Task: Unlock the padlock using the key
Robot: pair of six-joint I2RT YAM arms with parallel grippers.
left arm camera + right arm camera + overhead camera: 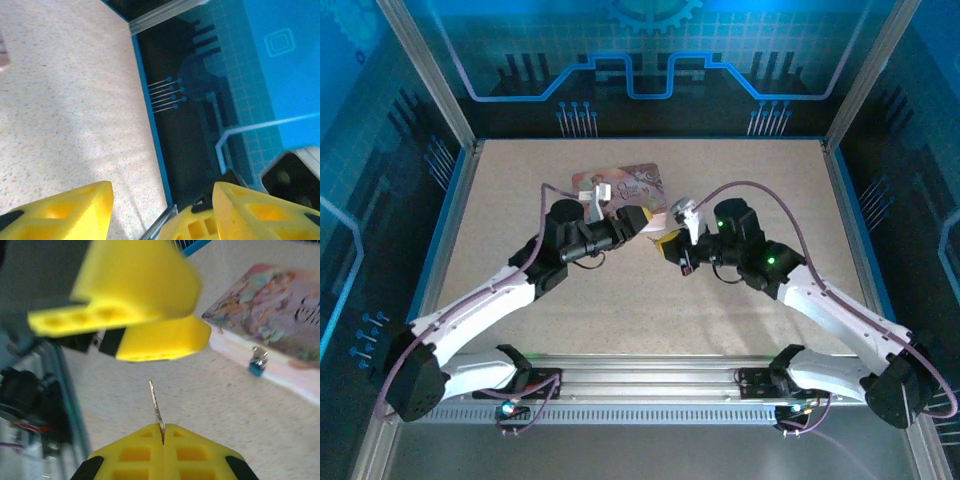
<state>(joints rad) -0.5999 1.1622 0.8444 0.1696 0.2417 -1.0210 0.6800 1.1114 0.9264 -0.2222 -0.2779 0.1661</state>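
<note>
The key (155, 402), thin and silvery, sticks up out of my right gripper (163, 429), whose yellow jaws are shut on its lower end. Just above the key's tip hover the yellow fingers (150, 285) of my left gripper, spread apart and holding nothing. The tiny blue-teal padlock (257, 364) hangs from the metal clasp on the side of the pink illustrated tin box (280, 315), to the right of the key and well apart from it. In the left wrist view my left gripper (162, 200) is open. From above, the left gripper (642, 220) and right gripper (670, 244) meet just in front of the box (638, 183).
The speckled beige table (620, 300) is bounded by a blue rim (150, 115) and aluminium frame posts (435, 85). Blue printed panels wall the back and sides. The right arm's purple cable (760, 190) loops above its wrist.
</note>
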